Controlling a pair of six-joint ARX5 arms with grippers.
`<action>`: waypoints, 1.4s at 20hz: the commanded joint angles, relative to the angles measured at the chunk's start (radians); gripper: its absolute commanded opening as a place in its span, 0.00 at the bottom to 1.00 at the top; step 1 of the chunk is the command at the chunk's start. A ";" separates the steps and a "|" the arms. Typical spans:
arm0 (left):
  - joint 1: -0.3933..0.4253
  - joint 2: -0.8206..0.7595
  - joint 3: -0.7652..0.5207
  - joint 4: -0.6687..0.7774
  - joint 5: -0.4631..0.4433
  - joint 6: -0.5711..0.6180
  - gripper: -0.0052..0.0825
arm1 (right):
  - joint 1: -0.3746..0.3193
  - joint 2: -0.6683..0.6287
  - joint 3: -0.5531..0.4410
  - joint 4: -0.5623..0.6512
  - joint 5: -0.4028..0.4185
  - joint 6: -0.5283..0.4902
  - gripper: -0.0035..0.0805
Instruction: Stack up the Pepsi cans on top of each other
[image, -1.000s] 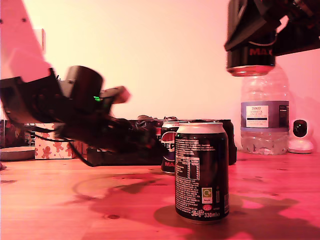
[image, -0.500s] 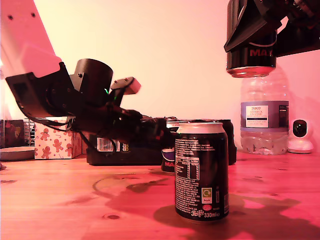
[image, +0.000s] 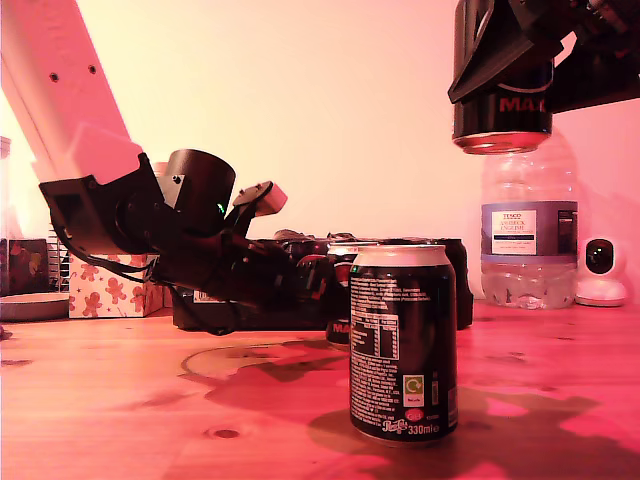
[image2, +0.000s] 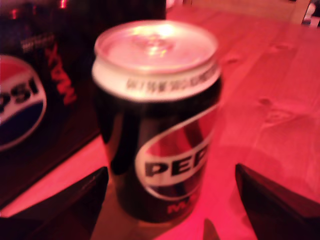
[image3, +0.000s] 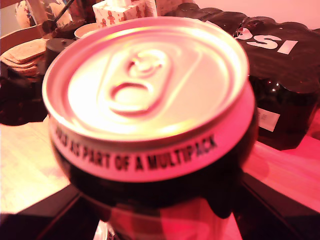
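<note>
While my second gripper (image: 500, 85) clamps a raised can (image: 502, 125) (well clear of the table (image: 120, 420)), my first gripper (image2: 170, 200) stands open. Its fingers (image2: 270, 200) flank the rear can (image2: 160, 120), not touching.

The exterior view sits low at tabletop height, very near the upright black Pepsi Max can with white back text (image: 403, 343), facing a plain wall. The first wrist view looks closely along its jaws at a second black Pepsi can (image2: 157, 117) beside the black shrink-wrapped multipack (image2: 35, 95). The second wrist view looks down at a third can's silver top (image3: 147, 80), sharing that multipack (image3: 280, 75) behind.
</note>
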 joint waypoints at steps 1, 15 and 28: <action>0.003 0.023 0.023 -0.015 0.005 0.007 0.89 | 0.005 -0.017 0.016 0.042 -0.006 0.001 0.50; -0.019 0.023 0.186 -0.264 -0.077 0.016 0.89 | 0.005 -0.017 0.016 0.042 -0.005 0.003 0.50; -0.043 0.023 0.262 -0.313 -0.109 0.027 0.89 | 0.005 -0.017 0.016 0.038 -0.006 0.002 0.50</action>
